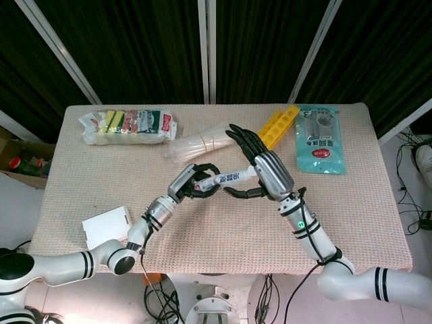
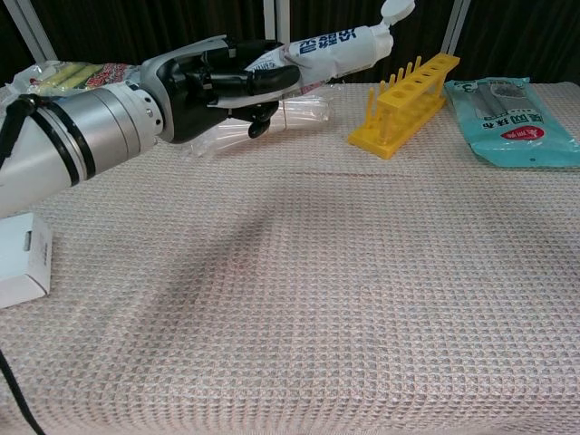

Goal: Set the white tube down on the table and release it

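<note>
The white tube (image 1: pixel 226 179) with blue print hangs above the middle of the table (image 1: pixel 223 236), lying roughly level. My left hand (image 1: pixel 192 182) grips its flat end with the fingers wrapped round it. The chest view shows the same left hand (image 2: pixel 208 82) holding the tube (image 2: pixel 335 50) well off the cloth, its white cap (image 2: pixel 397 9) free at the top edge. My right hand (image 1: pixel 262 167) sits at the cap end in the head view with fingers spread and thumb below the tube. It holds nothing and does not show in the chest view.
A sponge pack (image 1: pixel 128 127) lies at the back left, a clear bag of sticks (image 1: pixel 202 143) behind the hands. A yellow rack (image 1: pixel 278 125) and a teal packet (image 1: pixel 318 138) are at the back right. A white box (image 1: pixel 106 226) rests on the front left edge.
</note>
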Motion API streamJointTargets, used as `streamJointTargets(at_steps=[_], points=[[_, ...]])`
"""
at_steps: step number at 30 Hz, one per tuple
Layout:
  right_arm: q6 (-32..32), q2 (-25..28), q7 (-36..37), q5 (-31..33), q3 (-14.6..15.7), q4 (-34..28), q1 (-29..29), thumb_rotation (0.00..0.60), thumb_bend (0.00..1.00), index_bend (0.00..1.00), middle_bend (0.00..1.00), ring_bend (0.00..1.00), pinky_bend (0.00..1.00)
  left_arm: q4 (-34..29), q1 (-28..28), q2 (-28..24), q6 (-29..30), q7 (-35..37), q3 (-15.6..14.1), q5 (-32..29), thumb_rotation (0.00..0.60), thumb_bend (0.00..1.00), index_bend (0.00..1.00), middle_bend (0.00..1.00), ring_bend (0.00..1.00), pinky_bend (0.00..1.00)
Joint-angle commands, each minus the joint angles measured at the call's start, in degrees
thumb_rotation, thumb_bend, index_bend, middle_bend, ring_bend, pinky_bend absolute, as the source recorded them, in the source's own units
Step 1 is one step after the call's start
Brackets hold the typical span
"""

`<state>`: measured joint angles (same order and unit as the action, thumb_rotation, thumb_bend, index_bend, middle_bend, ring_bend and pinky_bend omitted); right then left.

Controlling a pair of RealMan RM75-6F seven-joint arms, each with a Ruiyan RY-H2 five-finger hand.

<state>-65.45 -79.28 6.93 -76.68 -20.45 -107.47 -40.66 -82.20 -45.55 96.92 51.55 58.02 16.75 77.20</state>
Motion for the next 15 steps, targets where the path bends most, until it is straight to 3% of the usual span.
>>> streamJointTargets(at_steps=[1, 15], points=[[0.2, -0.1, 0.1, 0.1, 0.2, 0.1, -0.1, 0.149, 0.00, 0.00, 0.00, 0.00, 0.00, 0.0, 0.1, 0.0, 0.0, 0.1, -0.1, 0.0, 0.600, 0.40, 0.82, 0.87, 0.72, 0.74], [1.4, -1.6, 1.5, 1.1, 0.8, 1.4, -1.3, 0.152, 0.00, 0.00, 0.00, 0.00, 0.00, -0.7, -0.2, 0.7, 0.6, 0.3, 0.2, 0.7, 0.600, 0.40, 0.82, 0.87, 0.72, 0.74]])
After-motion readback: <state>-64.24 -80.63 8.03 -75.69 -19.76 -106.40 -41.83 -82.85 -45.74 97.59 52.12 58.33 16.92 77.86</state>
